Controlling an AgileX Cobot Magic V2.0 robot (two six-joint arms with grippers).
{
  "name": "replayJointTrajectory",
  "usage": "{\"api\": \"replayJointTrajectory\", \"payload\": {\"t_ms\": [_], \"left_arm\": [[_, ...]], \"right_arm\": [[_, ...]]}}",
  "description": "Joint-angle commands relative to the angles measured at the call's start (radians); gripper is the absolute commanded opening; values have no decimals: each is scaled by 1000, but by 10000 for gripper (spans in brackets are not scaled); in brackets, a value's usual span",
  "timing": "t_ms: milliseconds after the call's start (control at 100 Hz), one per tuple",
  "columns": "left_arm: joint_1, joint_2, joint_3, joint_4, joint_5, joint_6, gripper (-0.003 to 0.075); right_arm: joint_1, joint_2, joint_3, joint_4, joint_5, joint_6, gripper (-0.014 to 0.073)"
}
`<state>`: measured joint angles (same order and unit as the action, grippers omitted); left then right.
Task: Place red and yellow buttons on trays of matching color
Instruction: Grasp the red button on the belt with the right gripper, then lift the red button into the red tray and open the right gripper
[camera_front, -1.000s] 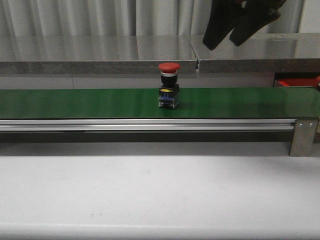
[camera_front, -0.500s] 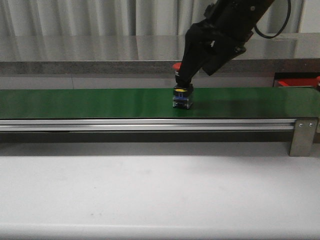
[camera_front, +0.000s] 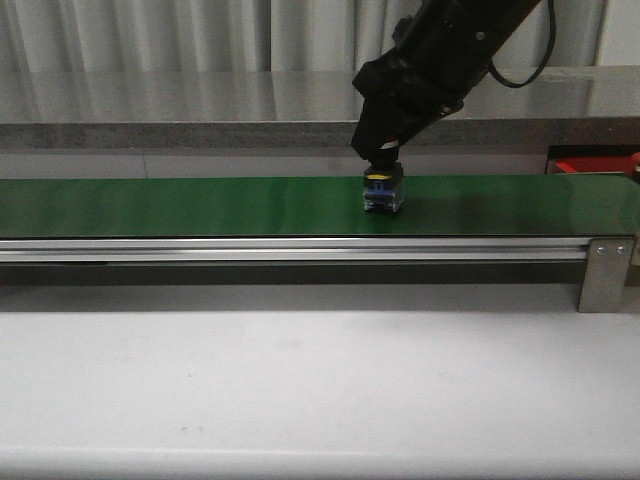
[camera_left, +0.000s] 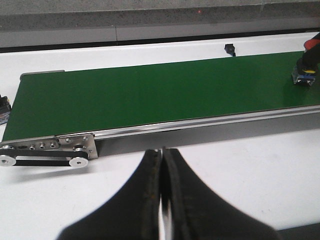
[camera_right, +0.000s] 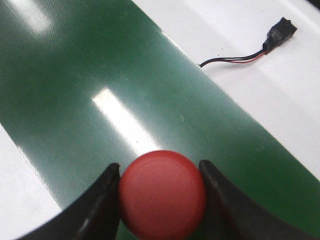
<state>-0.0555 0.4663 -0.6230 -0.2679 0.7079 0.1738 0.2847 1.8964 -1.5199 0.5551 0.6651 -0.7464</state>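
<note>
The red button (camera_right: 162, 192) stands upright on the green conveyor belt (camera_front: 200, 205). Only its black and blue body (camera_front: 384, 190) shows in the front view, since the arm covers the cap. My right gripper (camera_right: 160, 168) has come down over it, and both fingers press against the sides of the red cap. The button also shows at the far end of the belt in the left wrist view (camera_left: 305, 75). My left gripper (camera_left: 162, 152) is shut and empty above the white table, short of the belt. A red tray (camera_front: 590, 165) sits past the belt's right end. No yellow button or yellow tray is in view.
The belt's metal rail and end bracket (camera_front: 605, 272) run along the front. A loose black plug with wires (camera_right: 280, 32) lies on the white surface behind the belt. A small dark object (camera_left: 4, 107) sits by the belt's left end.
The right arm dropped from above the belt onto the red button and closed around its cap. The button travelled to the right along the belt.
</note>
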Motion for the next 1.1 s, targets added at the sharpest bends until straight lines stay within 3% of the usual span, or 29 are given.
{"api": "replayJointTrajectory", "payload": {"t_ms": [0,630,1090], "left_arm": [[-8,4,-24,-16,-72,-5,-20],[-8,4,-24,-16,-72,-5,-20],[-8,4,-24,-16,-72,-5,-20]], "right_arm": [[-29,-88,-32,28,-52,-6,-18],[-524,-164,14,34,-94,109,-25],[-579,-140,186,83,-397,111,-25]]}}
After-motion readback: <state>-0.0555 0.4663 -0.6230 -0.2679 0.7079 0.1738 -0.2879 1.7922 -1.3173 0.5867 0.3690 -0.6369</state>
